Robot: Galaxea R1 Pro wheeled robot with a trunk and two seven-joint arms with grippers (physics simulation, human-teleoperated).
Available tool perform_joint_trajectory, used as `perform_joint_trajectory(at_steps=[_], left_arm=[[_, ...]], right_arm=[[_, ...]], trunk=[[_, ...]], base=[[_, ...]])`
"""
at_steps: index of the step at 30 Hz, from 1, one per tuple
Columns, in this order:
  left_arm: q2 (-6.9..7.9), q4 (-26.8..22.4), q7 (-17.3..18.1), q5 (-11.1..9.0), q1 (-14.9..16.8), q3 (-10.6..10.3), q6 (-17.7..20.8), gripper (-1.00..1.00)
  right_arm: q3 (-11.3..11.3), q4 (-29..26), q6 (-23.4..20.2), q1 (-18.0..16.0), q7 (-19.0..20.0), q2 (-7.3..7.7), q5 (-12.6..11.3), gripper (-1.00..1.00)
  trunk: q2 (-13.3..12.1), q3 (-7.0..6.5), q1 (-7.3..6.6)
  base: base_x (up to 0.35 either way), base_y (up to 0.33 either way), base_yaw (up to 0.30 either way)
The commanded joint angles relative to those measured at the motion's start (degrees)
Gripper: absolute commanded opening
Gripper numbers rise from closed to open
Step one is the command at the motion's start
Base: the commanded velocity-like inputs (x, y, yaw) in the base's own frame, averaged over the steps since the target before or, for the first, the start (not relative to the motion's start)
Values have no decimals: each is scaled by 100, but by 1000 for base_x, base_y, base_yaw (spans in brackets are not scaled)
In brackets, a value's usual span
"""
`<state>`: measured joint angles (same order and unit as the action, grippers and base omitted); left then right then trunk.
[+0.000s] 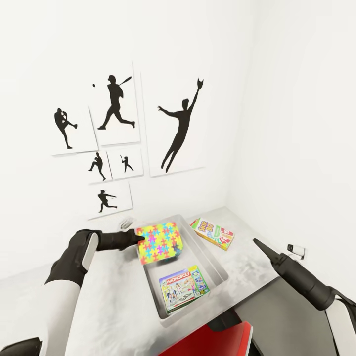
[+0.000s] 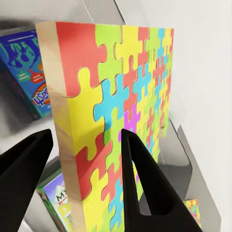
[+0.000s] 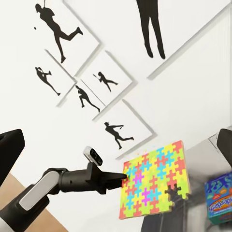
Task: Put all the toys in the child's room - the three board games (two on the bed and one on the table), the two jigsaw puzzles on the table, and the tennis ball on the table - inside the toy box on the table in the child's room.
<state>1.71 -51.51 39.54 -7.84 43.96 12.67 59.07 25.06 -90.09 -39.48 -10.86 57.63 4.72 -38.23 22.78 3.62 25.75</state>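
Note:
My left gripper [image 1: 141,239] is shut on a bright jigsaw puzzle [image 1: 159,242], holding it tilted above the far end of the grey toy box [image 1: 220,277] on the table [image 1: 113,296]. In the left wrist view its fingers [image 2: 145,179] clamp the jigsaw puzzle [image 2: 116,111] by its edge. A pastel board game [image 1: 184,289] lies inside the box. A blue board game [image 2: 29,72] shows behind the puzzle, seemingly in the box too. A green-red-yellow board game [image 1: 212,233] lies on the table right of the box. My right gripper [image 1: 258,243] hovers open and empty, right of that game.
Black baseball-player silhouette pictures [image 1: 116,104] hang on the white wall behind the table. A red chair back [image 1: 212,341] stands at the table's near edge. The lower dark desk section [image 1: 269,306] lies under my right arm. The small white thing before the right wall is my right arm's wrist camera.

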Motion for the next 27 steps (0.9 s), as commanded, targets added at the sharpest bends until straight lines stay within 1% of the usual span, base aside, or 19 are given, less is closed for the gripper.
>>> perform_joint_trajectory(at_steps=[1,2,5,10,12,14,15,17,21,27], left_arm=[[-27,4,-54,-33,6,8,39,-100],[-74,9,-132,-33,7,8,37,-100],[-151,25,-257,-33,7,6,35,-100],[-248,49,-335,-31,8,-16,33,-100],[-272,66,-378,-31,8,-75,29,-100],[-291,77,-412,-32,8,-179,24,-100],[-315,81,-429,-33,8,-287,20,-100],[-350,85,-438,-33,8,-358,19,-100],[-399,87,-452,-33,8,-414,14,-100],[-415,89,-456,-32,8,-437,9,-100]], right_arm=[[7,0,-38,-5,3,1,-26,100],[14,0,-42,-5,3,1,-26,100],[21,0,-44,-4,3,2,-26,100],[23,0,-43,-4,3,2,-22,100],[24,0,-43,-4,3,2,-20,100],[24,0,-43,-4,3,2,-19,100],[25,0,-43,-4,3,2,-18,100],[25,0,-43,-4,3,2,-18,100],[25,0,-43,-4,3,2,-13,100],[18,0,-35,-4,10,-6,-14,100]], trunk=[[14,20,3],[14,27,3],[14,52,3],[14,98,3],[14,117,3],[14,136,3],[14,145,3],[14,164,3],[14,202,3],[14,258,3]], base=[[0,0,0],[0,0,0],[0,0,0],[0,0,0],[0,0,0],[0,0,0],[0,0,0],[0,0,0],[0,0,0],[0,0,0]])
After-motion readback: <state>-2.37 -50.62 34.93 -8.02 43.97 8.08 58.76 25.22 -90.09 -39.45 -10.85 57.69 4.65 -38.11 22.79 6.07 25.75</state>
